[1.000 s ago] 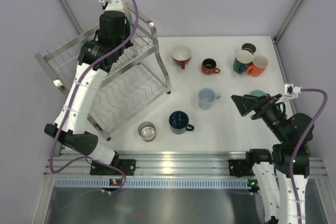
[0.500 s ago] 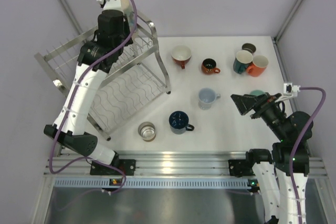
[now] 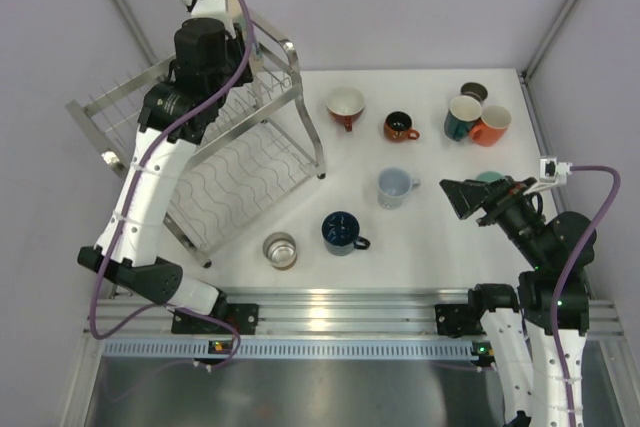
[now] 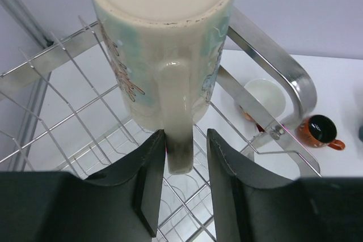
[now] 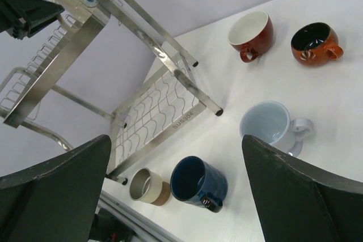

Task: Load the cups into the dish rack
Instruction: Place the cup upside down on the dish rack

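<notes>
The tall beige mug (image 4: 164, 38) sits mouth-down on the top tier of the rack (image 4: 272, 66), at its far end. That is how a washed cup should stand, so that water drains out through the wires (image 4: 85, 106). Its handle (image 4: 178, 100) points back toward the left claw (image 4: 184, 137), whose jaws stand a little apart on either side of it. A gap shows on one side, so they flank the handle rather than pinch it, and the mug's weight looks to be on the rack. Taking it by the handle probably kept the fingers out of the wires. The other cups stand mouth-up on the table (image 3: 430, 247) to the right of the rack. The red cup (image 3: 345, 104) and small brown cup (image 3: 399, 127) are level with its far end, the pale blue cup (image 3: 395, 187) and navy cup (image 3: 342, 232) toward its near end. The grey tumbler (image 3: 280, 250) sits just by its near corner, and the teal cup (image 3: 463, 117) and orange cup (image 3: 491, 125) are farthest off. The right claw (image 3: 458, 200) hangs well to the right of the rack, spread wide and holding nothing, likely poised by the mint cup (image 3: 490, 178) for the next pick.
</notes>
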Robot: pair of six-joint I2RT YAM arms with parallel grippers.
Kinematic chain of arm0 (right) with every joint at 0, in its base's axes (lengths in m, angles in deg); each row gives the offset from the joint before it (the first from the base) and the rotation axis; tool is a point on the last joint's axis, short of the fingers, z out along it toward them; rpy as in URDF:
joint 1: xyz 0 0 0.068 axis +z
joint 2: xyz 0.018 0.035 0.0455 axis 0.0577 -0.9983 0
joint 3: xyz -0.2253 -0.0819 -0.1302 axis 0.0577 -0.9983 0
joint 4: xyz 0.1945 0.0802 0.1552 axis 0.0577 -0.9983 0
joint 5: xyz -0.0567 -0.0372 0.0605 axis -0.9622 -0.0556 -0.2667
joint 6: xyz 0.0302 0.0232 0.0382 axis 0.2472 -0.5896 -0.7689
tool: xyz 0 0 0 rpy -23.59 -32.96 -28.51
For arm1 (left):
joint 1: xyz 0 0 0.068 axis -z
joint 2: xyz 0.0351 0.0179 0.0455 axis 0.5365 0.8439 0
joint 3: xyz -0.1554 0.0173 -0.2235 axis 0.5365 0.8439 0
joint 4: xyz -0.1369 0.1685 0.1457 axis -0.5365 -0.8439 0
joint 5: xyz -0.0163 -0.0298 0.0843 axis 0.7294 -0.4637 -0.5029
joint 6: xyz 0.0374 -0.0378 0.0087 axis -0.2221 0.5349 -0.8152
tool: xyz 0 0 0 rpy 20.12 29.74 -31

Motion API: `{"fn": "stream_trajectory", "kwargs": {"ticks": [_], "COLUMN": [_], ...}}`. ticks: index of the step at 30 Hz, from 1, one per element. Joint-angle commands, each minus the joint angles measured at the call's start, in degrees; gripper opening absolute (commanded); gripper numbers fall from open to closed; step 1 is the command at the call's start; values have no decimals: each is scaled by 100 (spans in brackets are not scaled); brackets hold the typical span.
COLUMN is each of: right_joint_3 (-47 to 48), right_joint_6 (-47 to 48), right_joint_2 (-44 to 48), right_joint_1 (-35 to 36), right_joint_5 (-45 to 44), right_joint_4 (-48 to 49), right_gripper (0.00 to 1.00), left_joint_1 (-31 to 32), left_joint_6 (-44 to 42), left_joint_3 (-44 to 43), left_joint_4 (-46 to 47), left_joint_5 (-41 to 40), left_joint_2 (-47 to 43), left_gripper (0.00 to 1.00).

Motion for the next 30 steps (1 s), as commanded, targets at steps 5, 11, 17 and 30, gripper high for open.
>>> {"fn": "stream_trajectory", "kwargs": {"ticks": [5,11,17,30], "right_joint_3": [23,76,93,260], "right_joint_6": [83,153,171,153], "right_joint_2": [-3,49,49,-319], "right_joint_1": [60,60,60,60], "right_joint_5": [-23,-58,-155,-822], "right_joint_4": [0,-106,-229,-808], "right_gripper": [99,99,99,99], "left_joint_1": [-22,-31,-22,-22], "left_joint_6": [-42,-60,-104,89], "left_joint_3": [57,118,153,391], "left_joint_4": [393,551,674,973], "left_joint_5": [1221,1652,1696,2081], "left_joint_2": [-244,-262,-385,-1026], "left_gripper": [40,42,52,98]}}
